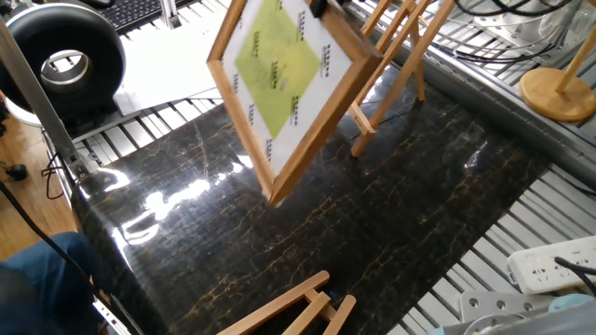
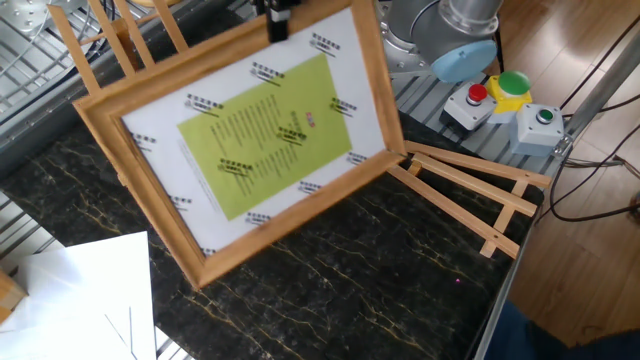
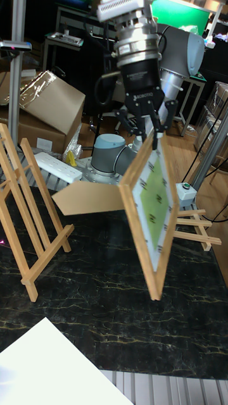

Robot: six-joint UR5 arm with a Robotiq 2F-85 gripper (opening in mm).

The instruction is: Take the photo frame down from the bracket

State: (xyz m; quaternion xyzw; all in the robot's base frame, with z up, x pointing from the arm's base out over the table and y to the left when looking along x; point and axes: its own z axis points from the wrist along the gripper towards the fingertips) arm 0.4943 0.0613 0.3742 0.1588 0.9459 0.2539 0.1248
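The photo frame (image 2: 245,150) was pale, matt wood with visible grain, its mat white paper with small repeated dark marks around a flat yellow-green printed sheet. The bracket (image 3: 31,218) was the same light, unvarnished-looking wood, and so was the folded easel (image 2: 470,195) lying flat. The table (image 1: 391,233) had a dark, marble-patterned top veined in gold, polished enough to throw bright reflections (strongest near its left edge in one fixed view). The gripper (image 3: 147,131) was black, matt plastic or metal below a brushed, silvery metal collar. A cardboard box (image 3: 50,104) looked dull brown, and the sheet of paper (image 2: 75,300) smooth white.
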